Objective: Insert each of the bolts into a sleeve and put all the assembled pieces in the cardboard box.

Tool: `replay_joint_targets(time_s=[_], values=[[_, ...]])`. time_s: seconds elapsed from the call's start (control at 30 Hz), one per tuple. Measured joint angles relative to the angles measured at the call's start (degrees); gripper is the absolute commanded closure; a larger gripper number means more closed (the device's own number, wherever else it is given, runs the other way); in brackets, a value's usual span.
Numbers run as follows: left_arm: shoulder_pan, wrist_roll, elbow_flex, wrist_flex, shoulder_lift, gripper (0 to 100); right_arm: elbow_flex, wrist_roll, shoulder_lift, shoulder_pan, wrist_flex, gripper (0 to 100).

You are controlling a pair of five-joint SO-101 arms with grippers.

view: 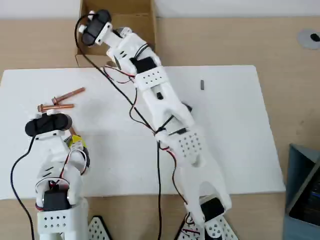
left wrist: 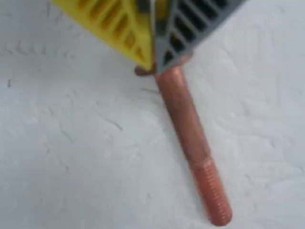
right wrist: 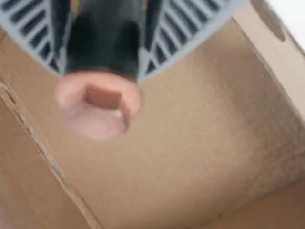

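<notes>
My left claw (left wrist: 153, 62) is clamped on the head end of a copper bolt (left wrist: 188, 138). Its yellow and grey fingers meet tip to tip there. The bolt's shank and threaded end run out from the fingertips and seem to lie on the white sheet (left wrist: 71, 157), which looks faintly pebbled up close. From above, two loose bolts (view: 68, 94) (view: 55, 106) lie on the sheet just beyond that claw, close to each other and slightly angled.

The white sheet covers most of the tan wooden worktop (view: 280, 50), whose bare wood shows along the far side and to the right.

My right arm stretches diagonally across the sheet, and its right claw (right wrist: 102, 59) hangs over the open cardboard box (right wrist: 200, 143), which stands on the wood at the sheet's far edge. The claw's ribbed grey fingers are closed around a dark sleeve (right wrist: 102, 40). A copper bolt head (right wrist: 97, 102) pokes out below it, with the box's plain brown floor and one wall behind. I cannot tell whether the piece touches the floor.

To the right of that arm, well apart from both claws, a spare sleeve (view: 202, 84) lies alone on the sheet. Farther right, a small grey disc (view: 309, 38) sits on the bare wood, and a grey-blue bin (view: 302, 190) stands at the worktop's edge.
</notes>
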Motion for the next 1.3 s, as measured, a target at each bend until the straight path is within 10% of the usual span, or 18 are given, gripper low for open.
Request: replay_joint_targets(time_s=[0.67,1.3], values=[[0.0,0.0,0.0,0.0,0.0,100,-32.35,1.05,8.7,0.0,25.85,96.9],[0.0,0.0,0.0,0.0,0.0,100,-33.14,-5.71,-8.09,3.78,65.05,98.9]])
